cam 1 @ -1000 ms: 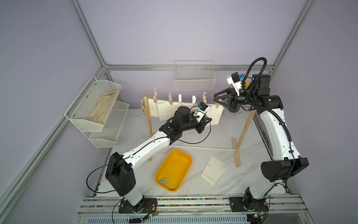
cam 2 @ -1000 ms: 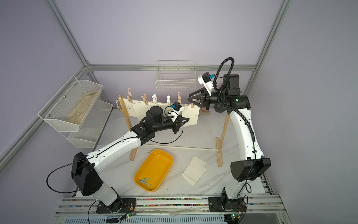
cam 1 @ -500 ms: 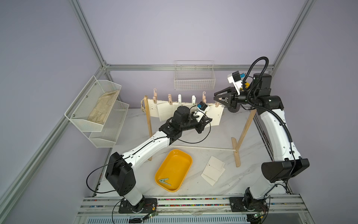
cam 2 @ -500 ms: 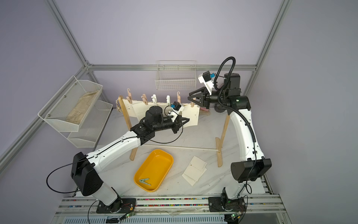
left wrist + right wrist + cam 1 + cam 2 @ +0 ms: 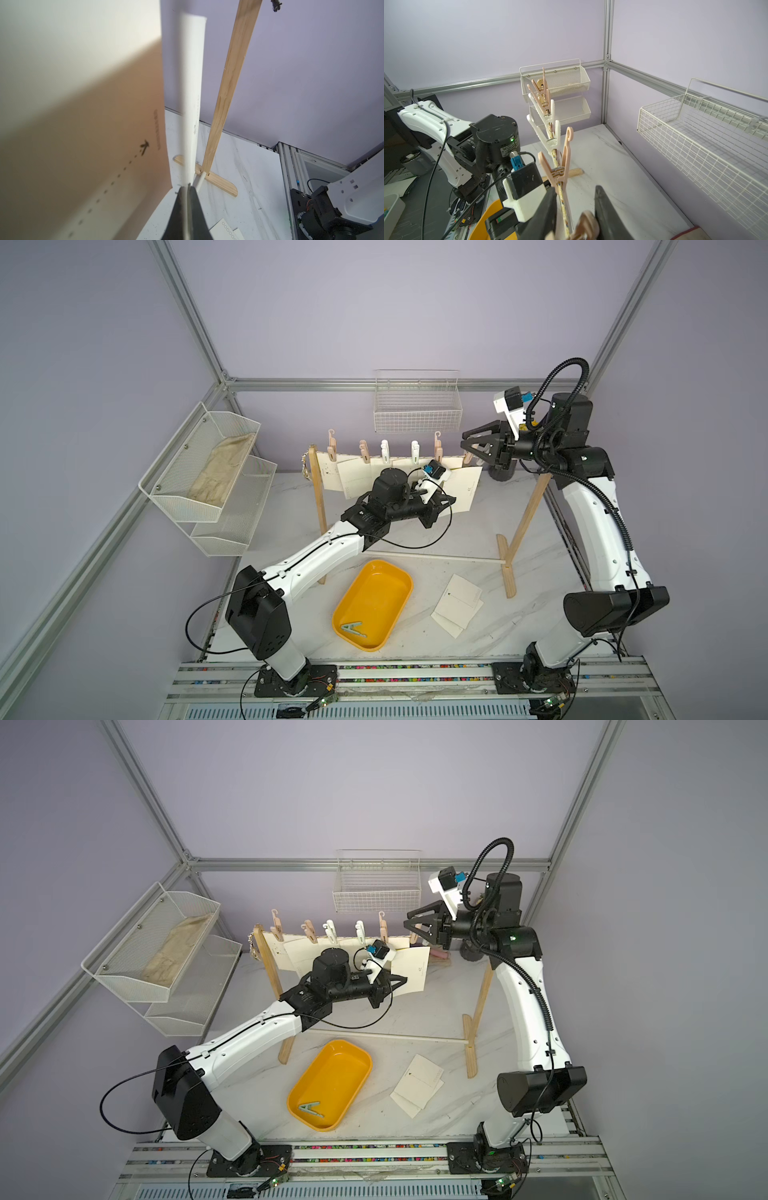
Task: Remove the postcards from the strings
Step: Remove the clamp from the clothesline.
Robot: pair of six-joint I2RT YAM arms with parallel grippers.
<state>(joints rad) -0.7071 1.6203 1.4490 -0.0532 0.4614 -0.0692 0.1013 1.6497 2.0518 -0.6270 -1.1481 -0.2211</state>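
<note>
Lilac walls and a white marble table [image 5: 469, 539] lie behind the string [image 5: 561, 195], which I take as my landmark. My left gripper [image 5: 188, 188] is closed tight, its fingertips pinching the lower edge of a postcard [image 5: 192, 83] that hangs under the string near its right end. My wrist camera sees this card edge-on, as a narrow white strip, so its face is hidden there. A second card [image 5: 83, 124] under the string fills much of that view, shaded tan and blurred, with its dotted line and small dark mark only just readable. In both top views my own left arm covers the middle of the row under the string, so I cannot count the cards hanging there.

My right gripper [image 5: 575, 188] sits at the string's right end, jaws part-way apart on either side of a pink peg [image 5: 584, 226]. That peg is blurred and cut off by the frame's edge, so I cannot tell whether the pads press it. Farther along the string the other pegs [image 5: 550, 141] line up one behind another and partly hide each other.

Well below the string, toward my bases, a few loose cards [image 5: 457, 601] lie overlapped on the table. A yellow tray [image 5: 374, 593] there holds one pale peg [image 5: 353, 628].
</note>
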